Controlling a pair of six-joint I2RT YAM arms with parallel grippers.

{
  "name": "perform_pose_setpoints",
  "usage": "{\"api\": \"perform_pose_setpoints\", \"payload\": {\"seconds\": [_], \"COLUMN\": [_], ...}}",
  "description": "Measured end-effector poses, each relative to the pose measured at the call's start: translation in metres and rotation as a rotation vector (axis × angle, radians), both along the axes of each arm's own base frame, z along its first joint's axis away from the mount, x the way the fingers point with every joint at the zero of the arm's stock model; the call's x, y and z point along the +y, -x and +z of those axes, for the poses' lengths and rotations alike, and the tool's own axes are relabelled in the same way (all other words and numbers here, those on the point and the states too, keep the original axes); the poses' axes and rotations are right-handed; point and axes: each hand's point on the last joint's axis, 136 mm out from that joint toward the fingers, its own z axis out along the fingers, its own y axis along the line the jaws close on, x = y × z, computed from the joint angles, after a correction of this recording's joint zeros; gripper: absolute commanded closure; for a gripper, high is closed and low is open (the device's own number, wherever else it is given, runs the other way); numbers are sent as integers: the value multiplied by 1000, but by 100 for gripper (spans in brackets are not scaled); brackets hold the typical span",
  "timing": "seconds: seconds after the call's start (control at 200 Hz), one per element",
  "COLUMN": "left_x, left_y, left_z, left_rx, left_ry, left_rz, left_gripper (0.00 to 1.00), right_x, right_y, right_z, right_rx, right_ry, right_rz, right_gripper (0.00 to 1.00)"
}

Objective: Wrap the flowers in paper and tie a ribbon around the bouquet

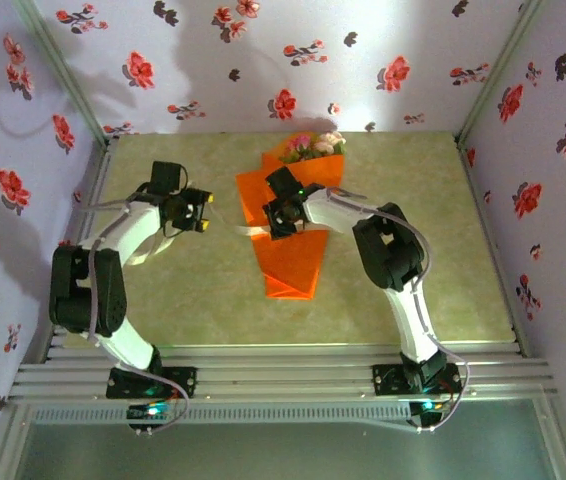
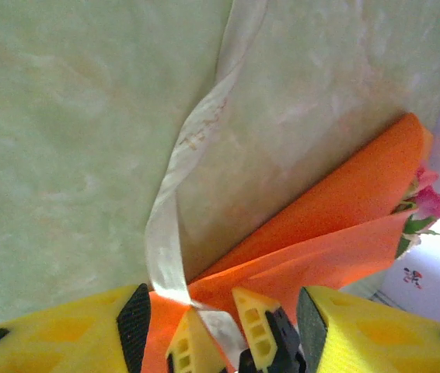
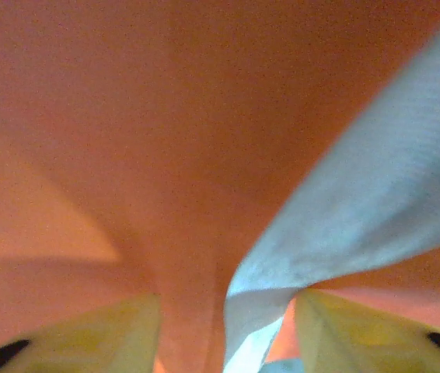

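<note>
Where right gripper (image 1: 283,215) covers bouquet (image 1: 293,265), middle hidden

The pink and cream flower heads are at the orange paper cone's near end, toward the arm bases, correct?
No: the top external view shows the pink and cream flower heads at the narrow orange paper cone's far end, away from the arm bases.

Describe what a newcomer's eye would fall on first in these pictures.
The bright orange paper cone bouquet lies mid-table, small pink and cream flowers at its far end. The right gripper sits over its middle, where a thin pale cream ribbon trails off across the green table. Red flower-print wallpaper lines the walls.
</note>
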Motion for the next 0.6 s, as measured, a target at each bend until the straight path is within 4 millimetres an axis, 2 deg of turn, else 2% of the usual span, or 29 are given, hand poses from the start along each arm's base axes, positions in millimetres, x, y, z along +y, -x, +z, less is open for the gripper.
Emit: {"api": "perform_pose_setpoints", "payload": {"seconds": [0.07,0.17,0.42,0.5,0.6], "left_x": [0,-1,-9,-20,-32], "left_y": [1,4,14,16,22], "left_z": [-1,-3,0,5,5], "left_rx": [2,7,17,9,10], "left_ry": [-4,-14,-47,-51,-54], "left_rz": [-11,-31,-105,-144,-179], "left_gripper": [44,44,40,37,33], "right_x": [-1,-3,-9,-14,-26], "right_y": [-1,-2,-2,7,27], "right_z": [-4,-5,0,13,43], "right_rx": [8,9,-11,-27,-68], "right_ry": [7,10,39,51,52], "right_rz": [-18,-38,-29,7,76], "right_gripper": [83,100,100,100,100]}}
